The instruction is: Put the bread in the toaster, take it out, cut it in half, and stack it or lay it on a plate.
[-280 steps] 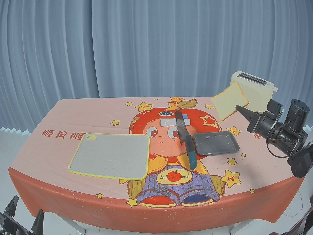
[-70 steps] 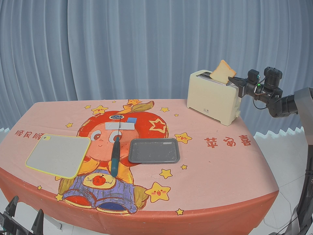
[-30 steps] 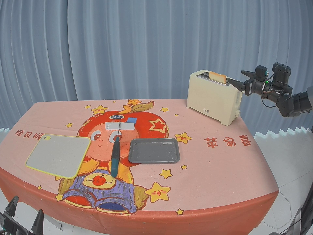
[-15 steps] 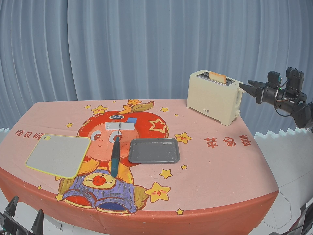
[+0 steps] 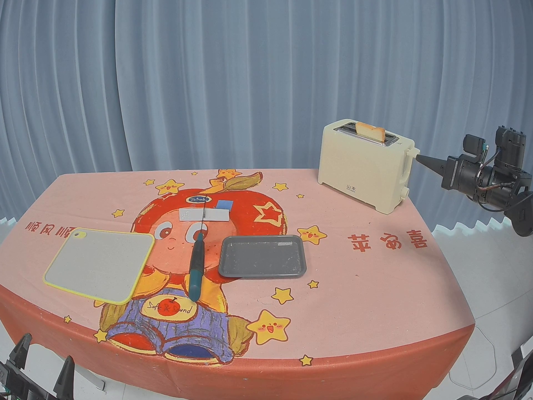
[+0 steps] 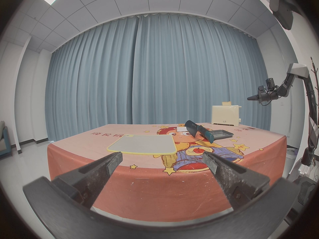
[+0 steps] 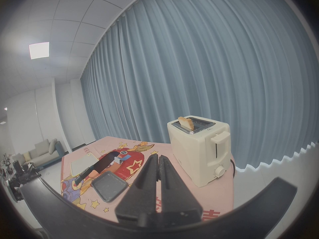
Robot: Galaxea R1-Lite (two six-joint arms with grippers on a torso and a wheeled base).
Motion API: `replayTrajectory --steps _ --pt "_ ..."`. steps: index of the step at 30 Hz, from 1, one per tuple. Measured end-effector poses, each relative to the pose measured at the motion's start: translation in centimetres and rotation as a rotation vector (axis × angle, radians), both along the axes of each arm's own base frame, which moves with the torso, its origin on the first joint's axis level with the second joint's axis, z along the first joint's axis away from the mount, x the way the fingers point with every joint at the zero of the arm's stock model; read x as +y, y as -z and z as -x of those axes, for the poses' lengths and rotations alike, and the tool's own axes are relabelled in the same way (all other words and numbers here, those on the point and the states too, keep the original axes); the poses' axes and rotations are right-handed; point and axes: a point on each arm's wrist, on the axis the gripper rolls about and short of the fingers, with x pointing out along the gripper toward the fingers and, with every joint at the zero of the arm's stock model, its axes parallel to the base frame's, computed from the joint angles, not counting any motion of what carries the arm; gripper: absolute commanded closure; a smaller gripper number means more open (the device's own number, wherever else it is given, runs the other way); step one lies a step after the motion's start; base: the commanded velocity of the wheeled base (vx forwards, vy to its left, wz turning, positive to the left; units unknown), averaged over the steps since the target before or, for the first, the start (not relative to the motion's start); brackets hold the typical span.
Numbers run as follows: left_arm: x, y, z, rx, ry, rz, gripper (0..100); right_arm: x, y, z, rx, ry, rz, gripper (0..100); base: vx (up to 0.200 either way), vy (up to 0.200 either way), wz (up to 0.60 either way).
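Note:
A slice of bread (image 5: pixel 370 131) stands in the slot of the cream toaster (image 5: pixel 363 165) at the table's far right, its top edge poking out. Off the toaster's right side, level with its lever (image 7: pixel 217 137), my right gripper (image 5: pixel 425 159) hangs shut and empty, its fingertips pressed together (image 7: pixel 159 160). The right wrist view looks past them at the toaster (image 7: pixel 199 150) and the bread (image 7: pixel 186 122). Low in front of the table's near left edge, my left gripper (image 6: pixel 162 163) is open and holds nothing.
A grey tray (image 5: pixel 262 256) lies mid-table with a teal-handled knife (image 5: pixel 196 262) to its left. A grey cutting board with a yellow rim (image 5: pixel 100 264) lies near the left front edge. The tablecloth around the toaster is bare.
My right gripper lowered the bread into the toaster slot and let go. It then drew back to the right, dropped lower and shut its fingers. The left arm stayed still.

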Motion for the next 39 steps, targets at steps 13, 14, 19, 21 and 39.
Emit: replayTrajectory --steps 13,14,19,21,39 --pt "0.0 0.0 0.0 0.000 0.000 0.000 0 -0.9 2.3 -1.9 0.092 0.036 -0.058 100 0.000 0.000 0.00" --pt "0.0 0.0 0.0 0.000 0.000 0.000 0 -1.1 2.6 -2.2 0.095 0.042 -0.059 100 0.000 0.000 0.00" --pt "0.0 0.0 0.0 0.000 0.000 0.000 0 -2.0 4.3 -3.8 0.080 0.072 -0.063 100 0.000 0.000 0.00" --pt "0.0 0.0 0.0 0.000 0.000 0.000 0 -2.3 5.0 -4.7 0.058 0.081 -0.064 100 0.000 0.000 0.00" --pt "0.0 0.0 0.0 0.000 0.000 0.000 0 -3.8 11.3 -8.2 0.138 0.125 -0.069 100 0.000 0.000 0.00"
